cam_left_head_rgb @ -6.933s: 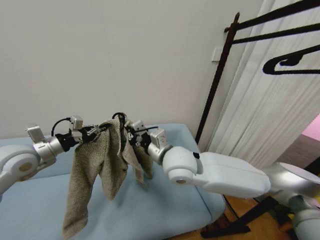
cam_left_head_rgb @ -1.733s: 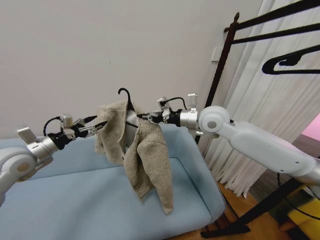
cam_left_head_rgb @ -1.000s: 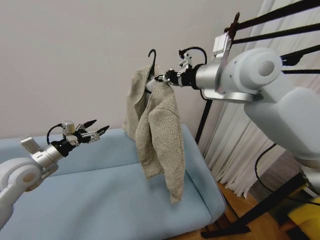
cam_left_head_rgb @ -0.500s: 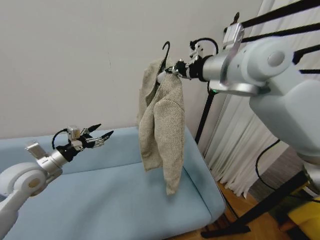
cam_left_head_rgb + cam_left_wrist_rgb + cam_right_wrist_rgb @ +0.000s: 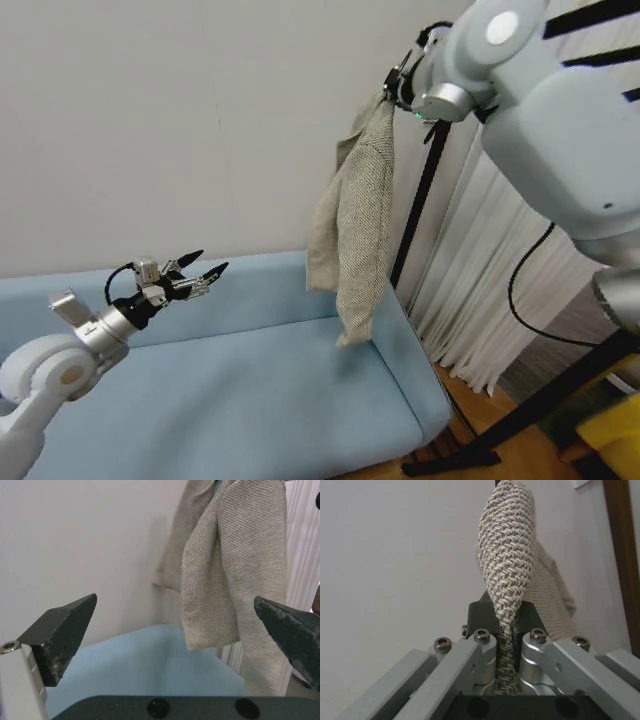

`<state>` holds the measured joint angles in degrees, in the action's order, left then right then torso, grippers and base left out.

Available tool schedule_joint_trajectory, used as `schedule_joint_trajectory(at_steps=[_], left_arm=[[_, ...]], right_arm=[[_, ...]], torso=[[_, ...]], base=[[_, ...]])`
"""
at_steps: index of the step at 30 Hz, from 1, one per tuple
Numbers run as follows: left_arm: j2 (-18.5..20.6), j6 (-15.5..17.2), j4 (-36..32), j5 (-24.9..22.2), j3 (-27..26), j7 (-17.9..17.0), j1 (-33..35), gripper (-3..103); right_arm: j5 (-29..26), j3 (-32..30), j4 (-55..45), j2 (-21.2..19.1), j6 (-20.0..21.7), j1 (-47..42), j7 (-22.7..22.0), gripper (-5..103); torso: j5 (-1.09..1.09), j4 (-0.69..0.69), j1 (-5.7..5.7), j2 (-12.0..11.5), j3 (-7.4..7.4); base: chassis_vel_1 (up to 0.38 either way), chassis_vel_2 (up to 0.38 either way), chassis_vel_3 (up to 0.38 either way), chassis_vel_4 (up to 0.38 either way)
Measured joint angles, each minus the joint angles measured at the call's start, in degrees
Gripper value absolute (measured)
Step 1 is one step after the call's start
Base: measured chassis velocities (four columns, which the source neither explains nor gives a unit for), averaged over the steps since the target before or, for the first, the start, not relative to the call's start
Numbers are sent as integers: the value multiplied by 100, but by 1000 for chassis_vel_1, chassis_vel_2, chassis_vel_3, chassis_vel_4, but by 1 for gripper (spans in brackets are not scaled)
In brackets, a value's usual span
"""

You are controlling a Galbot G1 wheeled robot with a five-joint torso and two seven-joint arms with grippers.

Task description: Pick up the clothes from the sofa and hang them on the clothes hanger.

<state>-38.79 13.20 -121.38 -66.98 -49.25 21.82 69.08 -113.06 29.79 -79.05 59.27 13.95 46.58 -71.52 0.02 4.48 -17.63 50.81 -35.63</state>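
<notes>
- Your right gripper (image 5: pixel 397 84) is closed narrow on a bunched fold of the beige knit sweater (image 5: pixel 355 210). It sits high up, just beside the top of the dark rack post (image 5: pixel 424 195). The right wrist view shows the weave pinched tight between both pads.
- The sweater hangs free from that single pinch and drapes down alongside the post. Its hem is clear above the blue sofa (image 5: pixel 250 400) that ends at the post's foot.
- I cannot tell whether a hanger hook sits inside the folds above the pinch, so confirm that before you commit.
- The step in hand looks like the carry to the black rails (image 5: pixel 600 12) that branch from the post's top. Raise the pinch above a rail first, then move across, so the garment settles onto it from above and does not ram the post.
- Your own right forearm (image 5: pixel 560 110) covers much of the rails where they leave the post, so move slowly.
- Do not loosen the grip until a rail carries the weight. A loose knit held at one point may stretch or slide.
- Watch that the trailing sleeve does not wrap the post or drag the curtain (image 5: pixel 500 250) behind it.
- Your left gripper (image 5: pixel 195 272) is spread wide and holds nothing. It hovers low over the sofa, well apart from the post, and is best left there, out of the garment's swing.
</notes>
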Motion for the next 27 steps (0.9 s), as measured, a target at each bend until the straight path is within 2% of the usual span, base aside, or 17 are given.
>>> schedule_joint_trajectory(at_steps=[4,7,10,11,15,20,24,27], left_arm=[[-186,0,66,19,15,74,-78,100],[-235,-1,82,42,14,106,-76,100],[-450,-33,158,173,-11,275,-51,100],[-450,-33,158,173,-11,275,-51,100],[-675,-53,196,241,-32,375,-58,100],[-806,-58,210,340,-24,446,-66,100],[-886,-59,247,408,18,479,-109,100],[-890,-59,303,432,82,484,-176,100]], right_arm=[[199,228,950,459,-194,210,-223,4],[260,299,1149,501,-194,224,-224,4],[753,675,1745,501,-88,229,-82,4],[753,675,1745,501,-88,229,-82,4],[1752,1272,2342,305,173,282,682,4],[2013,1419,2968,314,251,380,1097,4],[2181,1341,4029,505,391,598,1653,4],[2193,1268,4411,554,460,678,1799,4]], torso=[[-5,-6,0,0,0],[-4,-4,0,0,0],[0,-1,0,0,-1],[0,-1,0,0,-1],[1,-1,-1,0,-1],[1,0,-1,0,0],[0,-3,0,0,-1],[-2,-2,0,0,0]], base=[[0,0,0,0],[0,0,0,0],[0,0,0,0],[0,0,0,0],[0,0,0,0],[0,0,0,0],[0,0,0,0],[0,0,0,0]])
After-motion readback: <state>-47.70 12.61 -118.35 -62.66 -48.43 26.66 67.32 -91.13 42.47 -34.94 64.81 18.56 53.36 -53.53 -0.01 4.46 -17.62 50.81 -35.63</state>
